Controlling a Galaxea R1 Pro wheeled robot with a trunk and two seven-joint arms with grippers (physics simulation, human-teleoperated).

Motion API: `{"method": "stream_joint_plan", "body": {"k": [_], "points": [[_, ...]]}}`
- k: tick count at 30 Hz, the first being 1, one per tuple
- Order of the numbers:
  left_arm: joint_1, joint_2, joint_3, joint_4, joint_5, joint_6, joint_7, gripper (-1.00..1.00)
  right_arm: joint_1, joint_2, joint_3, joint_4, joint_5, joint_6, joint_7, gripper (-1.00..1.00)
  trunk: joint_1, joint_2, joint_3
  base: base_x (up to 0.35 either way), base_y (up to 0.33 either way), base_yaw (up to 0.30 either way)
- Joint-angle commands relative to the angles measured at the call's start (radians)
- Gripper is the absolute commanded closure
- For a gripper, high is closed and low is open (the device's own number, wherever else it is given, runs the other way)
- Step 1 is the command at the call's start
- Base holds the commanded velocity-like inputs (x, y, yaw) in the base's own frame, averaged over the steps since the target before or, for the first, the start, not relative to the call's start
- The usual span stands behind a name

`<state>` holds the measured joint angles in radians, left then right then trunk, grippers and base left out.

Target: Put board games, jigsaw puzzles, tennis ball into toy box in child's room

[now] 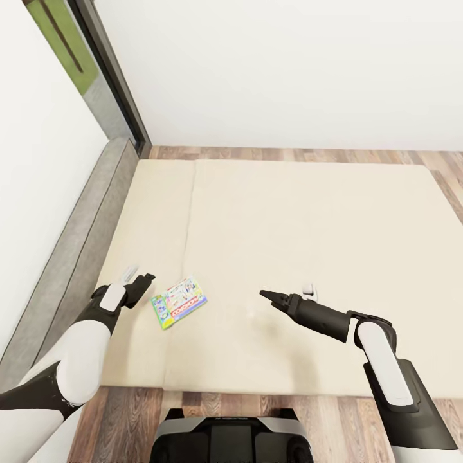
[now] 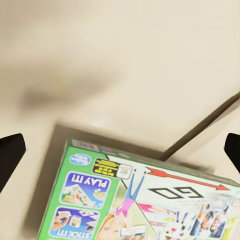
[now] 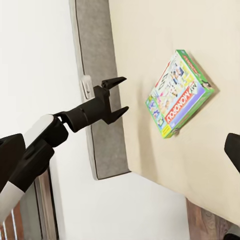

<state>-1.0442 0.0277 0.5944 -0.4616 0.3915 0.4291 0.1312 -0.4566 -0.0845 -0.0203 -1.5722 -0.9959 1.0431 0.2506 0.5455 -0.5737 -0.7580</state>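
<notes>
The left hand (image 1: 137, 280) is hovering spread open and empty just beside the board game (image 1: 179, 302), which is lying flat on the bed (image 1: 308, 212) at its four o'clock, likely lining up a grasp. The right hand (image 1: 266, 296) is waiting nearby; it is open.

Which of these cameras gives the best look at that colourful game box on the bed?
The right wrist view: the whole board game shows, title readable. The head view shows it whole but small; the left wrist view shows only part, close up.
</notes>
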Motion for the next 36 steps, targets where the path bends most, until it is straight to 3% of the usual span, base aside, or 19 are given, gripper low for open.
{"method": "stream_joint_plan", "body": {"k": [1,36], "points": [[0.0,0.0,0.002,-0.002,0.011,0.005,0.007,-1.0,-0.001,0.0,-0.001,0.0,0.01,0.004,0.01,-1.0,0.0,-0.001,-0.003,0.0,0.0,0.0],[0.0,-0.002,0.004,-0.003,0.008,-0.009,0.008,-1.0,-0.001,-0.002,0.024,0.0,0.011,0.004,0.012,-1.0,0.0,-0.001,-0.059,0.0,0.0,0.0]]}}
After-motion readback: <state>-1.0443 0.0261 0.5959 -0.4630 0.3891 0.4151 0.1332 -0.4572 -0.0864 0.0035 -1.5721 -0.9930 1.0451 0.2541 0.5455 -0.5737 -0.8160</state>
